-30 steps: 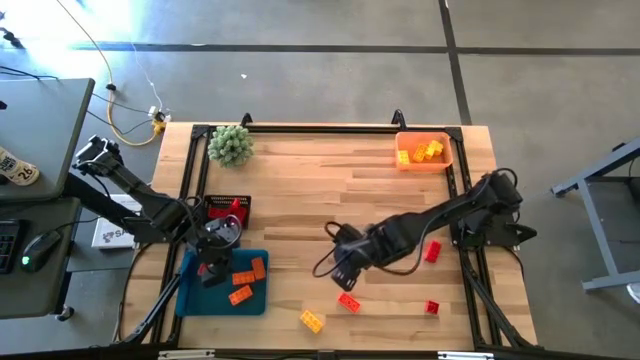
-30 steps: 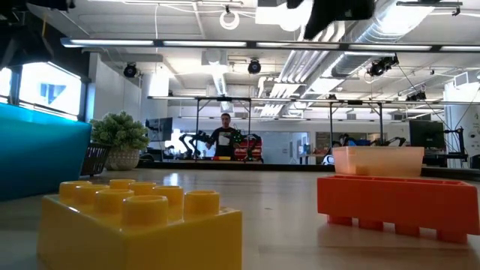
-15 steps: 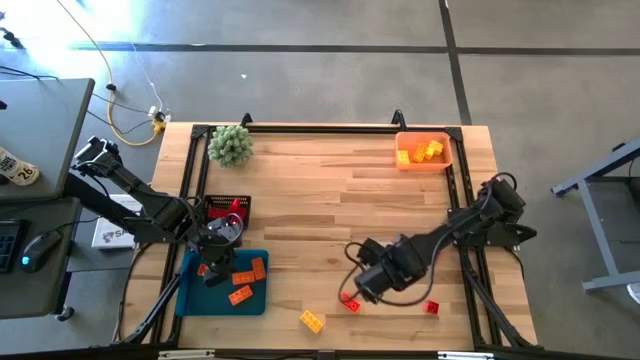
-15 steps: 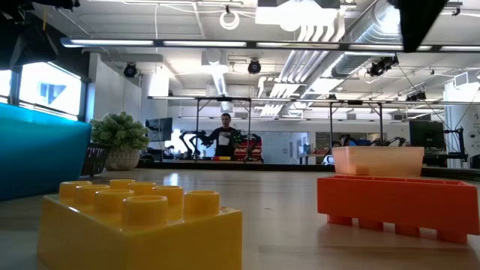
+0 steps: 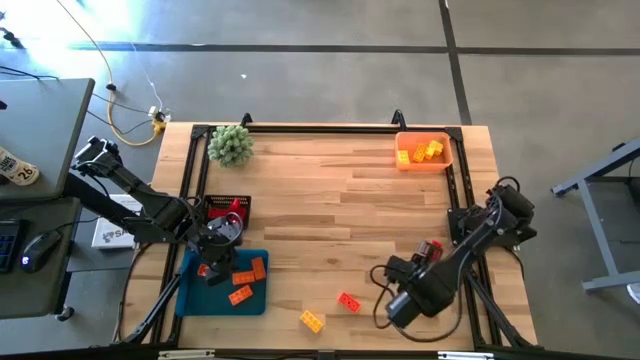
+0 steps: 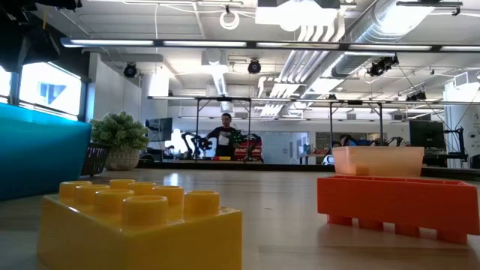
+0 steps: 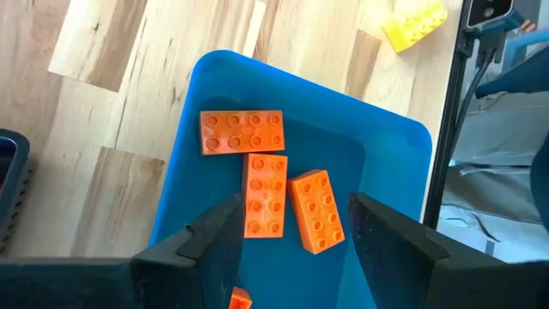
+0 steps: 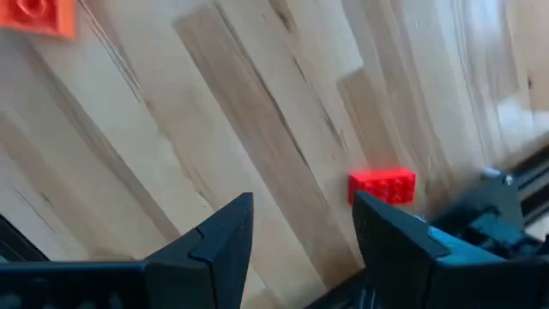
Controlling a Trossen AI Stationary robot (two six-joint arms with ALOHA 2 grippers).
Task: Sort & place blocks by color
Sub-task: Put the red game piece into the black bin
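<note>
I see the wooden bench with both arms low over its near side. The blue tray at the near left holds four orange bricks. The orange bin at the far right corner holds yellow bricks. The green plant ball sits at the far left corner, a dark basket between it and the tray. My left tool hangs above the tray, fingers apart, nothing between them. My right tool is near the bench's near right edge, fingers apart and empty, a red brick just beyond them. Loose near the front edge lie an orange-red brick and a yellow brick.
</note>
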